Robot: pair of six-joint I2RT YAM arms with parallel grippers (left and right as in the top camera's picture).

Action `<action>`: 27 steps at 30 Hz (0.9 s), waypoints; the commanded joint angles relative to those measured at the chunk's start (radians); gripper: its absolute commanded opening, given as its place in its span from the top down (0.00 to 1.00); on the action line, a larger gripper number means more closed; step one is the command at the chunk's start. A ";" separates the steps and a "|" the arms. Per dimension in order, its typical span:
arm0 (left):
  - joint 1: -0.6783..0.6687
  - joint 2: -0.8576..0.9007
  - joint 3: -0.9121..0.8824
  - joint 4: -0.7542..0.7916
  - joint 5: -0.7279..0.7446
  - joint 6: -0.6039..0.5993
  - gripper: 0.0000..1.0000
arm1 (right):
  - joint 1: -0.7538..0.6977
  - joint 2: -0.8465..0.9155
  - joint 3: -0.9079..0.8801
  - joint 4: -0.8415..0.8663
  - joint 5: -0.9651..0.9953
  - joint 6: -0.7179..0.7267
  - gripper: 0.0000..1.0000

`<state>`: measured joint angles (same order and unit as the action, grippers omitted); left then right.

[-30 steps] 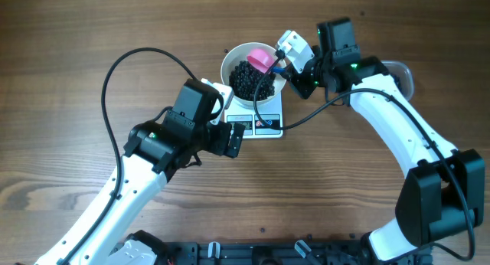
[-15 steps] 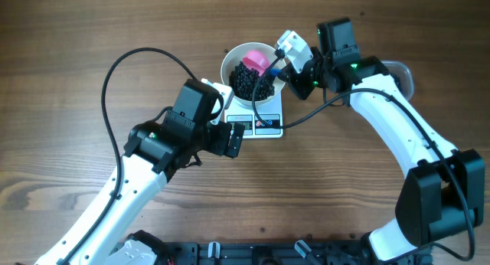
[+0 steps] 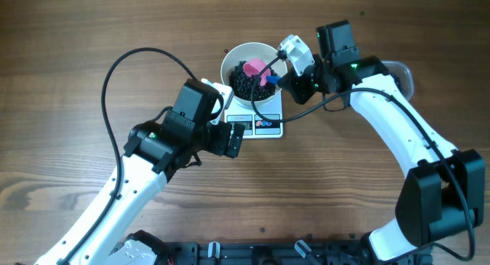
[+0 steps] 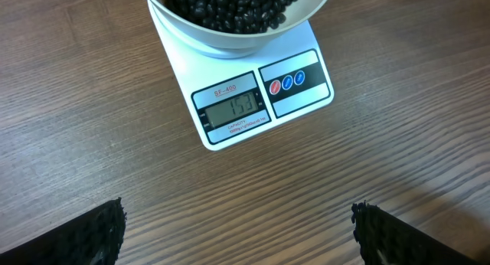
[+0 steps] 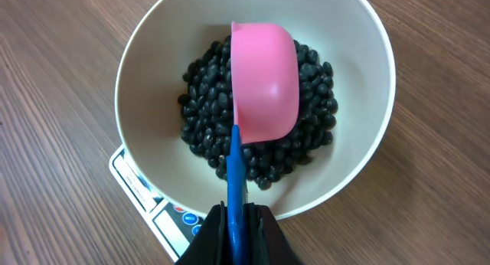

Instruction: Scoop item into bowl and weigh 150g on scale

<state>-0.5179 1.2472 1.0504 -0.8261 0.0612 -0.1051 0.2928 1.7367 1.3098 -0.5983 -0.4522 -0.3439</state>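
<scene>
Pink scoop [image 5: 264,85], pinched by the right gripper [image 5: 236,217], covers beans [image 5: 199,127] in the bowl [image 5: 364,54]; cable [image 3: 258,104] crosses scale [image 4: 230,112]; left gripper [image 4: 237,230] spread.

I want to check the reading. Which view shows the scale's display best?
Left wrist: the display faces the camera, large and unobstructed. Overhead shows it tiny and unreadable. Right wrist shows only an edge of the scale under the bowl, nothing readable.

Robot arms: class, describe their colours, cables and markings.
The left arm and right arm have white links, black joints, small green lights and thin black cables. The left gripper has black textured fingers; the right gripper is black too.
</scene>
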 commanded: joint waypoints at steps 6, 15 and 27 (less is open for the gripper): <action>0.003 -0.007 0.019 0.000 0.009 0.023 0.00 | 0.000 0.011 0.005 0.031 -0.020 0.064 0.96; 0.003 -0.007 0.019 0.000 0.009 0.023 0.00 | -0.034 -0.001 0.005 0.061 -0.026 0.254 0.96; 0.003 -0.007 0.019 0.000 0.009 0.023 0.00 | -0.100 -0.001 0.005 0.063 -0.194 0.182 0.96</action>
<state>-0.5179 1.2472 1.0504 -0.8261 0.0612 -0.1051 0.1928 1.7367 1.3098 -0.5426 -0.5602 -0.1108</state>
